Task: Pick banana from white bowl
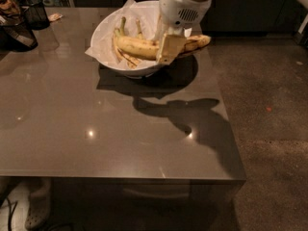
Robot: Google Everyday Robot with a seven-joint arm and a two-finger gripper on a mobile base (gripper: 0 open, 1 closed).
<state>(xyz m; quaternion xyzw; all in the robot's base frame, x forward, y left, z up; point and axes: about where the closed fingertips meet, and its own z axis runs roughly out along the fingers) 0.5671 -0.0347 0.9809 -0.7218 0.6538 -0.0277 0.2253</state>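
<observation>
Camera view: a long, gently curved banana, ripe yellow with brown streaks toward its right end, is held up above the paper-lined white bowl on the bench, its right tip past the rim. The end effector reaches down from above and grips the banana's middle.

Gripper holding the banana (long, brown-streaked) above the paper-lined white bowl.
</observation>
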